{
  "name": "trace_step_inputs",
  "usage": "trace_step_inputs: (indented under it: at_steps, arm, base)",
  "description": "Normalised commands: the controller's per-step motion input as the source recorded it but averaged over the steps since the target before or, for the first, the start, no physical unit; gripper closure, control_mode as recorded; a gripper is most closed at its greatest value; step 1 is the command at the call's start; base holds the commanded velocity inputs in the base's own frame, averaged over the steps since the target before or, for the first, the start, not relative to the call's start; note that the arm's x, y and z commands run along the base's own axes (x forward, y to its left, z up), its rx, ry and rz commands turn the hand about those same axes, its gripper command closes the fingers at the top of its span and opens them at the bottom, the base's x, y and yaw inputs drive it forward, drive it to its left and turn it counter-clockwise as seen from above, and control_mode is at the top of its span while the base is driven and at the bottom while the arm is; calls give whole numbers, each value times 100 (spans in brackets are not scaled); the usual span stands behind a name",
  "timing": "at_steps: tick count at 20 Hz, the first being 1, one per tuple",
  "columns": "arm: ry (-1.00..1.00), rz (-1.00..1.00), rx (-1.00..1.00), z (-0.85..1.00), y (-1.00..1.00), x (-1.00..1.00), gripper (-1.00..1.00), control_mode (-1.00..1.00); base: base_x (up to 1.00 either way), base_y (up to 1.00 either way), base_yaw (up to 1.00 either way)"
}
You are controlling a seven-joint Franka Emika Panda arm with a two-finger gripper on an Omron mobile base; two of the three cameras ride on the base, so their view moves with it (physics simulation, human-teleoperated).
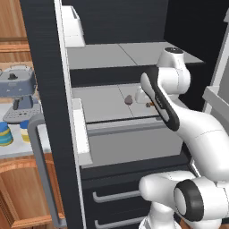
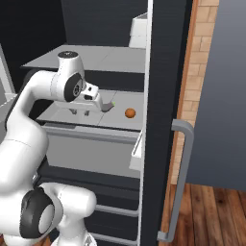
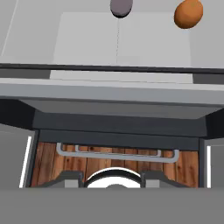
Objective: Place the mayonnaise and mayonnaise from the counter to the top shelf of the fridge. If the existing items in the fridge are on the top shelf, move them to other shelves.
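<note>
At the open fridge [image 1: 44,67], the gripper [image 2: 91,106] hangs in front of the lower light-grey shelf [image 1: 103,105], the panel that ends in a pale drawer front [image 1: 129,145]. Two small items lie on this shelf: a greyish-purple lump [image 1: 128,99] and an orange ball [image 2: 129,113], well apart from each other, with the gripper well short of both, touching neither as far as the base views show. In the hand view the lump [image 3: 121,6] and the ball [image 3: 188,13] sit at the far edge of the picture, beyond the shelf's front lip, so nothing lies between the fingertips [image 3: 70,178]. The fingers carry no object; whether they stand spread or closed cannot be told from these pictures. The top shelf [image 1: 129,53] above is a flat grey panel with a thin seam. The two mayonnaise jars [image 1: 5,133] stand on the marbled counter [image 1: 18,150] to the left of the fridge door, just in front of the grey-blue coffee machine [image 1: 18,87], one partly hidden by the door handle [image 1: 42,170]. Handling judgement: each jar is probably rigid and light to moderate in weight, with a smooth, possibly slippery wall. Take hold across the cylindrical body below the lid, jaws level, jar upright. The ball is likely to roll if nudged; the lump looks small and irregular, so a centred pinch from above seems suitable.
</note>
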Motion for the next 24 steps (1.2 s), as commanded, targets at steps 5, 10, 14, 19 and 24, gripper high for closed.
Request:
trace_step_inputs:
  at_steps: [5, 10, 14, 19, 24]
  arm:
    - [0, 4, -1, 0, 0, -27, -100, -100]
    - [0, 6, 0, 0, -2, -77, -100, -100]
    - [0, 0, 0, 0, 0, -72, -100, -100]
    - [0, 0, 0, 0, -2, -85, -100, -100]
    - [0, 0, 0, 0, -6, -53, -100, -100]
  base:
    - [0, 0, 0]
    - [0, 0, 0]
    - [0, 0, 0]
    - [0, 0, 0]
    - [0, 0, 0]
